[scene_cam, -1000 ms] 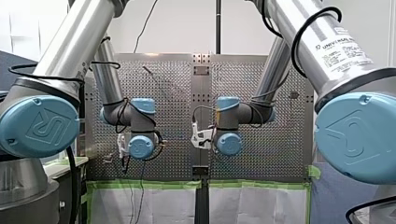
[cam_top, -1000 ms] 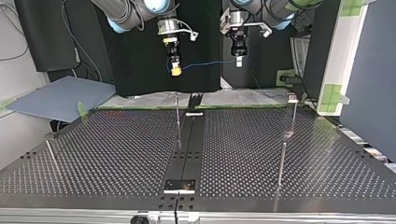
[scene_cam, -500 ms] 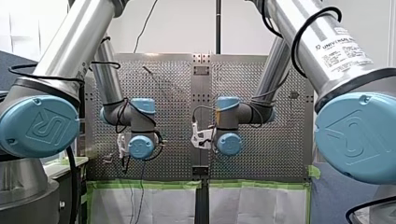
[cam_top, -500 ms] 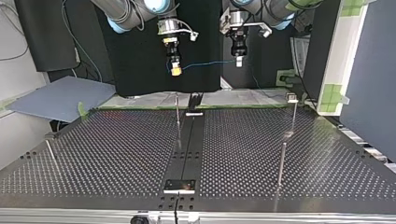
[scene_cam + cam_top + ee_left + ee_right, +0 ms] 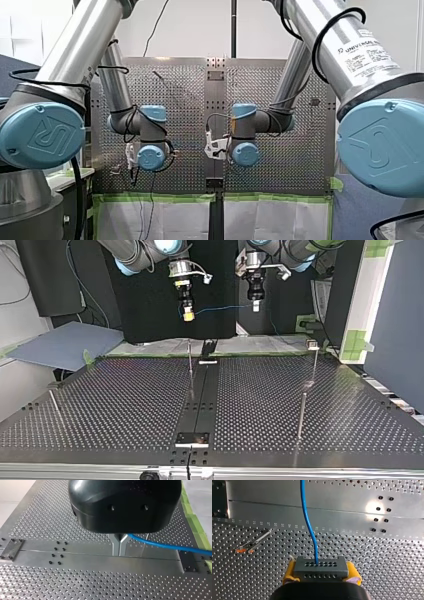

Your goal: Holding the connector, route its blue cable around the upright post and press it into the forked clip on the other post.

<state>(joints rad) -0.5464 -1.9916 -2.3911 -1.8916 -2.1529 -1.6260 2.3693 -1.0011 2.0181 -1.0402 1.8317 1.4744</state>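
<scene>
Zero routing steps appeared complete.

- Right gripper [image 5: 188, 315]: yellow pads clamped on the connector [image 5: 321, 567], high above the table [image 5: 100, 405].
- Left gripper [image 5: 120, 545]: metal fingers pinched on the blue cable [image 5: 220, 308], which ran nearly straight between both grippers, touching nothing else.
- Upright post [image 5: 190, 362]: at 4 o'clock of the connector in the top view, unwrapped.
- Forked clip [image 5: 313, 345]: at 6 o'clock, empty.
- Left to do, by judgement: descent, wrap, press-in.
- Room: posts stood well apart, with open board between.
</scene>
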